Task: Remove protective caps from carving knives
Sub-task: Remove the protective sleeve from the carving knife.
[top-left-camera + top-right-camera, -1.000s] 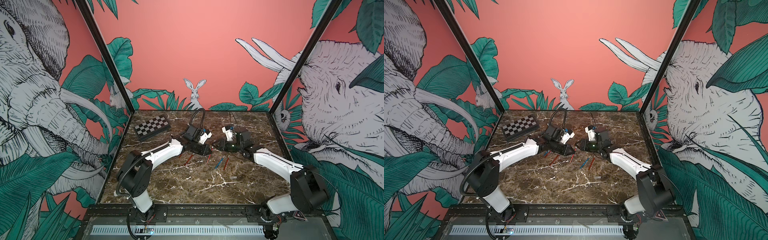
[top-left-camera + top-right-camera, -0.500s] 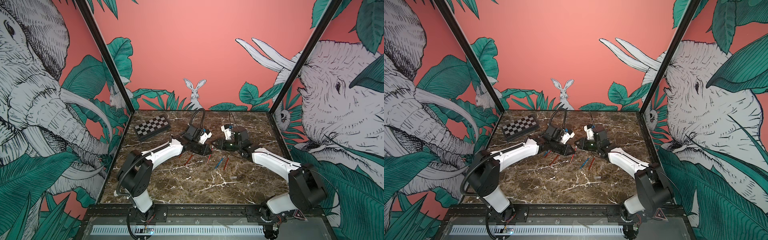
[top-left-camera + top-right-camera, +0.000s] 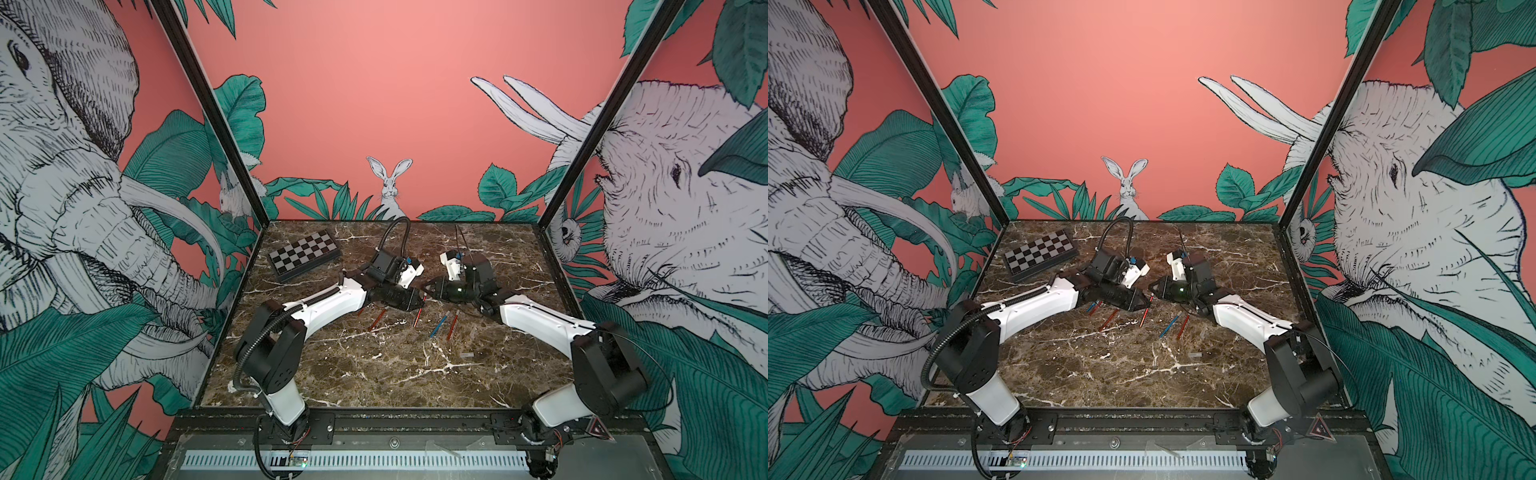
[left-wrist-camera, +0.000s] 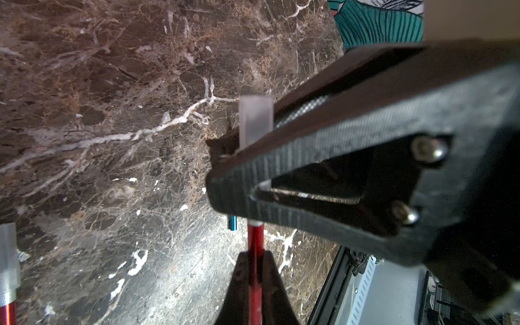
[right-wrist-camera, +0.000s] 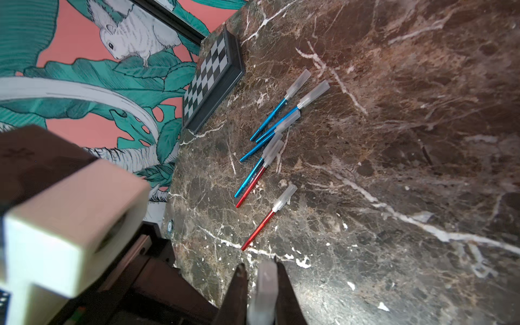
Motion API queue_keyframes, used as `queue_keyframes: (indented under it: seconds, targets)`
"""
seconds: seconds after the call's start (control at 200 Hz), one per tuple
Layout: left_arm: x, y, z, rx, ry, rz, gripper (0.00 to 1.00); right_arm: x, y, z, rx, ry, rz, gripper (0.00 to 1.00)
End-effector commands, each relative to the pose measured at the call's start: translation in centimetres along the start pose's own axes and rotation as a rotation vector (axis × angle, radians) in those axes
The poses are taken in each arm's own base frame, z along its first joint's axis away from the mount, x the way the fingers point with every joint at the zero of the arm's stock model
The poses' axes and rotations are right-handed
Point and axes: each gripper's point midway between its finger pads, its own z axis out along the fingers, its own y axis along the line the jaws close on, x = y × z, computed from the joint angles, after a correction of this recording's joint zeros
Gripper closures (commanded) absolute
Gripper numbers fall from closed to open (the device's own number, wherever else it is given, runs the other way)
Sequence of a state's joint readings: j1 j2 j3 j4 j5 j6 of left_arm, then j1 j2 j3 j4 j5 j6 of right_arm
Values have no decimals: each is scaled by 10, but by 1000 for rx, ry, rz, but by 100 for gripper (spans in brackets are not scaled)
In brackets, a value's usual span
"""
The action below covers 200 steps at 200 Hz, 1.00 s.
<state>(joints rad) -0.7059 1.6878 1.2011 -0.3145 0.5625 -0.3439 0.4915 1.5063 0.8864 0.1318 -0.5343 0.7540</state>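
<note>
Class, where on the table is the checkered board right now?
In both top views the checkered board lies near the table's far left corner, just beyond the left arm's wrist.

A red carving knife (image 4: 255, 247), clear cap (image 4: 255, 121) on, is held aloft; other capped knives (image 5: 259, 229) lie clustered.

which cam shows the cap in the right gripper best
Left wrist: the clear cap shows plainly, pinched in the right gripper. Right wrist shows it blurred at the frame edge; both top views barely resolve it.
</note>
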Motion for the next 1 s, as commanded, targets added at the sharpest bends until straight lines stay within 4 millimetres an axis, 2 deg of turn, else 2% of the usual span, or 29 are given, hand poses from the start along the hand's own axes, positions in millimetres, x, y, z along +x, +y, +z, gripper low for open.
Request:
queue_keyframes:
  seconds: [0.0, 0.085, 0.26, 0.42, 0.53, 0.93, 0.995]
  targets:
    - [4, -2, 1, 12, 7, -1, 91, -9, 7, 0, -12, -46, -14, 90]
    - [5, -1, 2, 9, 10, -2, 91, -11, 7, 0, -17, -64, 0, 95]
    - [5, 0, 2, 5, 15, -3, 86, -11, 2, -3, 8, -90, 25, 98]
    - [5, 0, 2, 4, 14, -2, 71, -13, 2, -5, 17, -103, 28, 99]
    - [4, 0, 2, 3, 12, -1, 67, -13, 3, -4, 18, -100, 31, 99]
    - [6, 4, 8, 3, 19, -8, 66, -9, 5, 1, -4, -82, 63, 99]
    - [6, 5, 9, 3, 19, -11, 69, -7, 5, 2, -8, -75, 66, 99]
